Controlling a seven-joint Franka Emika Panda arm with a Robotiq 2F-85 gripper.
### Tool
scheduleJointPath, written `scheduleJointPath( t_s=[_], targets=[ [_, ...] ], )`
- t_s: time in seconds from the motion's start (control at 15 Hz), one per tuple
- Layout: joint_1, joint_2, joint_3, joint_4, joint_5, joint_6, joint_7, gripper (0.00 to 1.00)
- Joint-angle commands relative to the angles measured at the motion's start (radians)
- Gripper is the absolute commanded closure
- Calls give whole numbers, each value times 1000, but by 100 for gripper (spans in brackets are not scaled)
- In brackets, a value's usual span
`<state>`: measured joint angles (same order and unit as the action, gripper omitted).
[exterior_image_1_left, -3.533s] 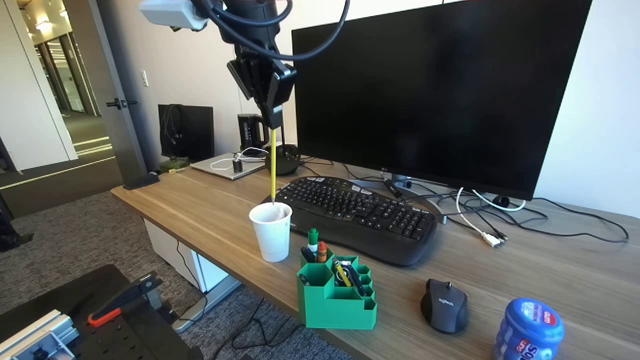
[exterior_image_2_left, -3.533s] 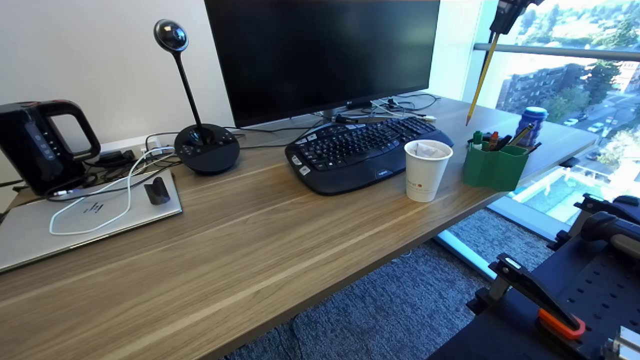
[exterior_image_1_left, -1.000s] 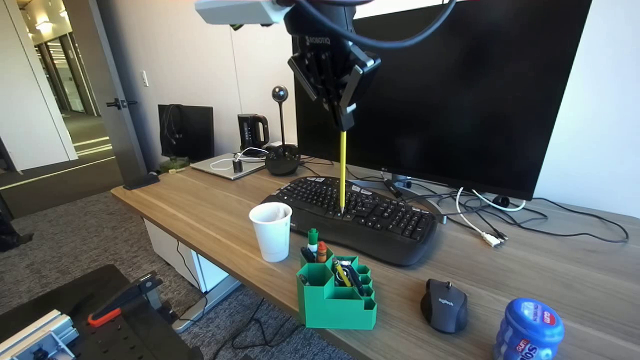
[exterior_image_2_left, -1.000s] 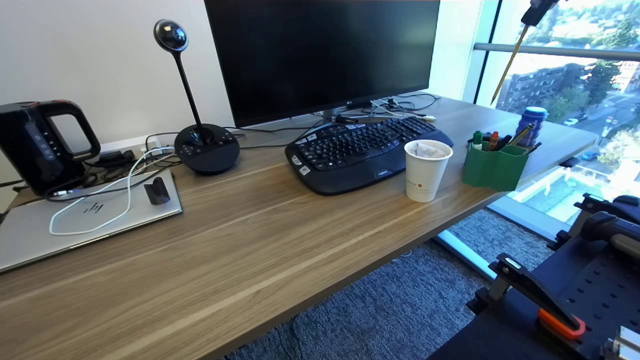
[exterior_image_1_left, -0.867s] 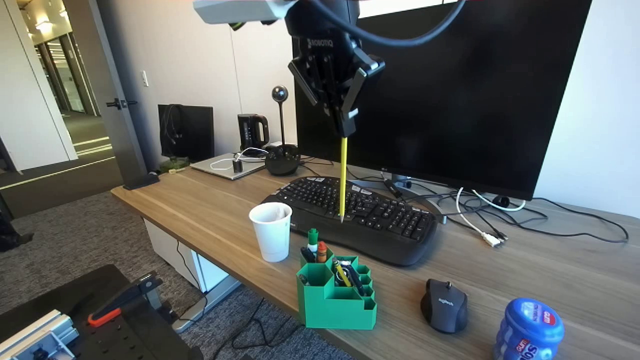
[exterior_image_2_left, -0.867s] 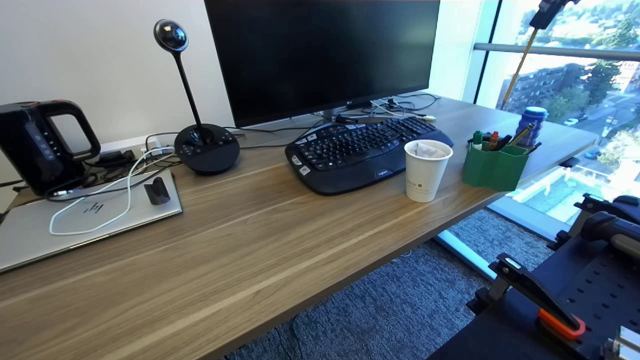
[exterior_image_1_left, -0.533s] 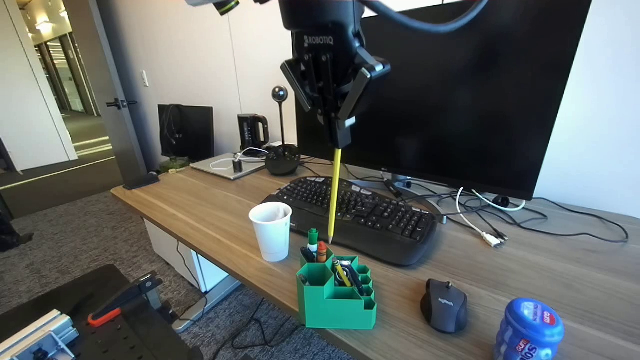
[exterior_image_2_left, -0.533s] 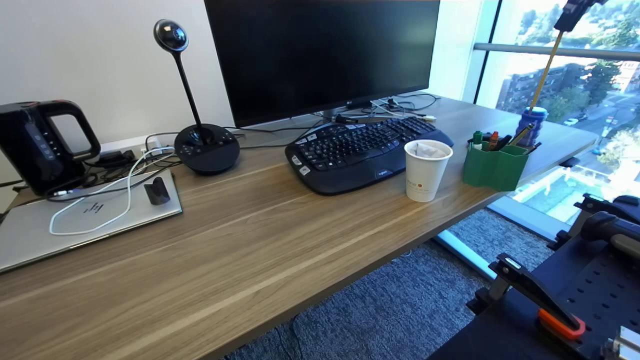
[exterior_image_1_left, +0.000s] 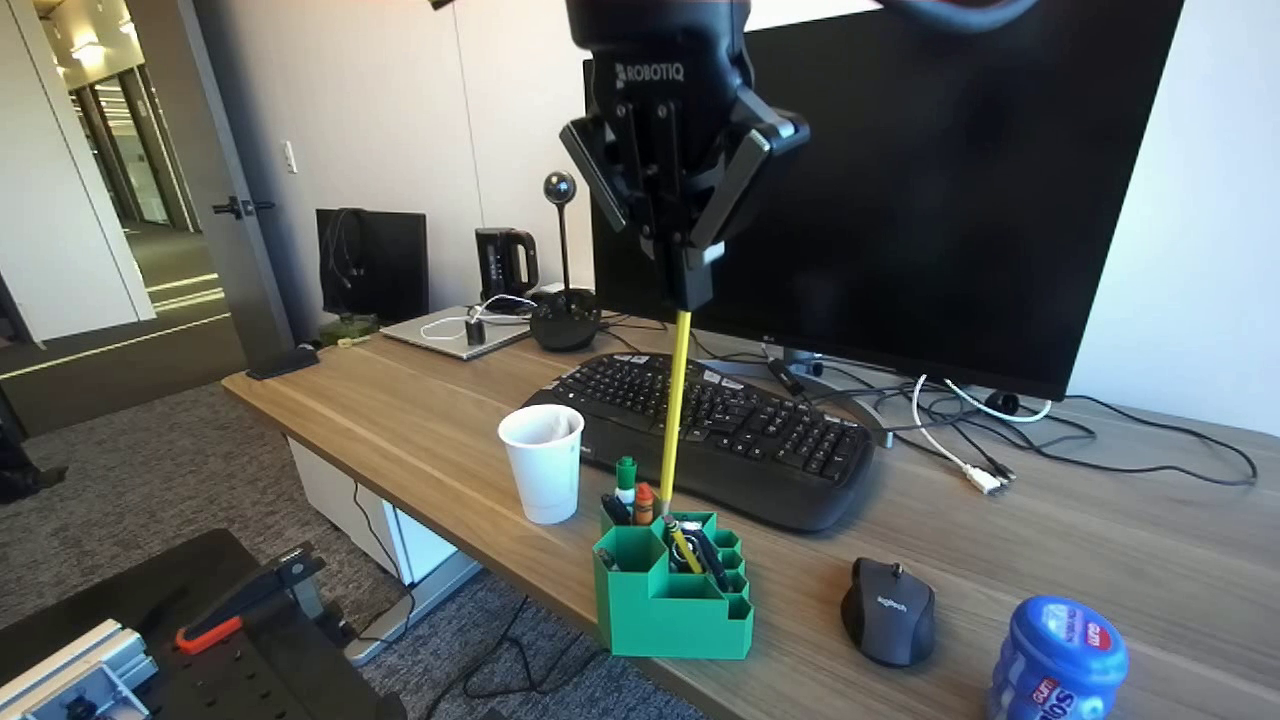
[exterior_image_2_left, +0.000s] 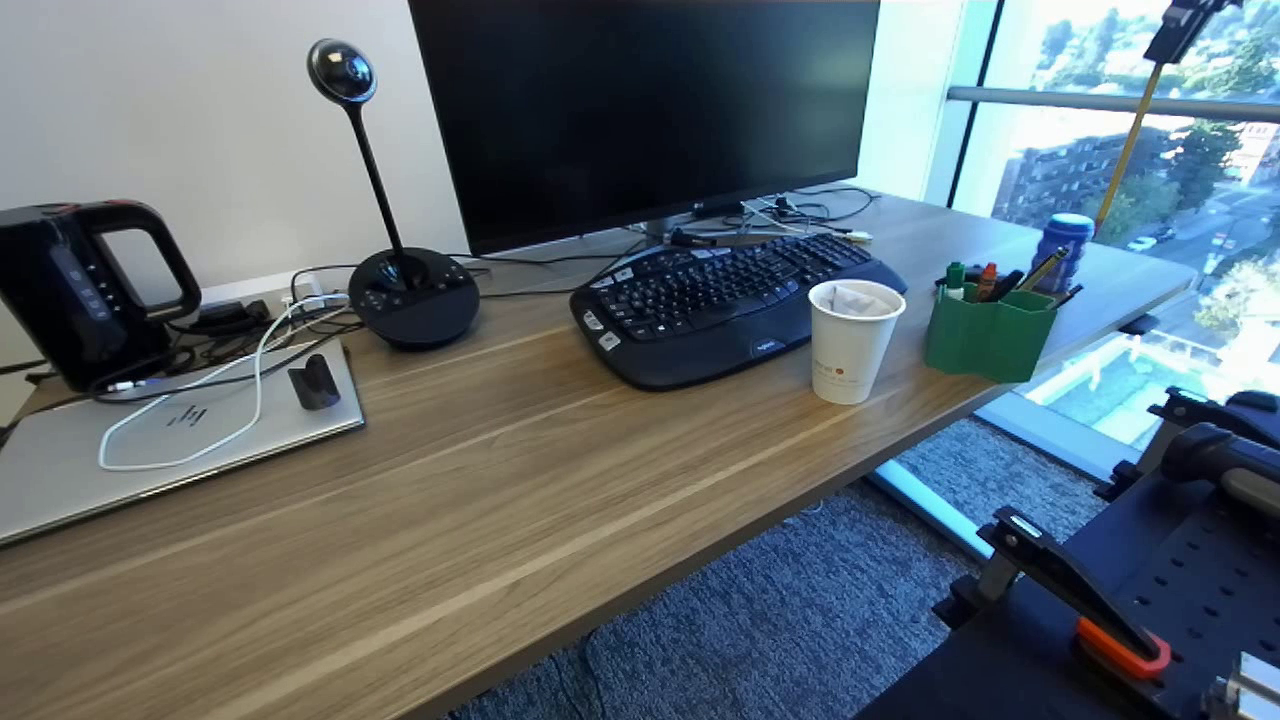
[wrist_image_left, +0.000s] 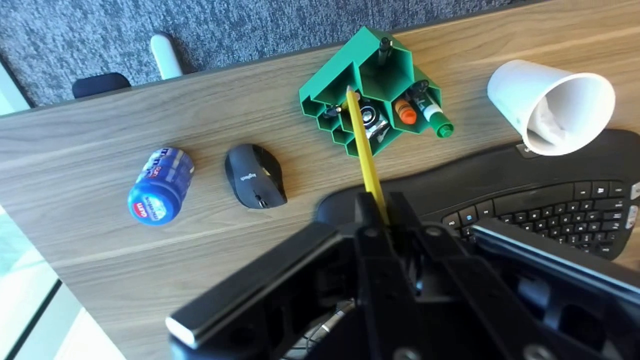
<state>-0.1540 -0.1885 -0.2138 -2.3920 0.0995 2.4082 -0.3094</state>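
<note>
- One black gripper (wrist_image_left: 384, 212) pinched the yellow pencil (wrist_image_left: 365, 150) by its upper part; on so thin a shaft, a knock looked able to twist it loose.
- Pencil hung slanted, point down, above the green organizer (exterior_image_2_left: 985, 345), apart from it in an exterior view; meeting its rim off-line risked chipping the point.
- Inside, an orange crayon-like piece (wrist_image_left: 406, 114) and a green-capped marker (wrist_image_left: 437, 119) crowded the space; jamming seemed possible.
- Organizer stood close to an edge of the desk (exterior_image_1_left: 420, 400); sideways pressure might have tipped or shoved it off.
- White cup (exterior_image_1_left: 545, 475) stood near; a wide swing risked toppling it.
</note>
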Motion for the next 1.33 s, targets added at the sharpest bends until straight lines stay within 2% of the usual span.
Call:
scheduleJointPath(
  t_s=[0.0, 0.8, 1.27],
  targets=[
    [8, -13, -13, -2, 14, -22, -56, 98],
    [21, -5, -4, -61, 20, 31, -78, 98],
    [43, 9, -3, -70, 67, 64, -92, 98]
  ],
)
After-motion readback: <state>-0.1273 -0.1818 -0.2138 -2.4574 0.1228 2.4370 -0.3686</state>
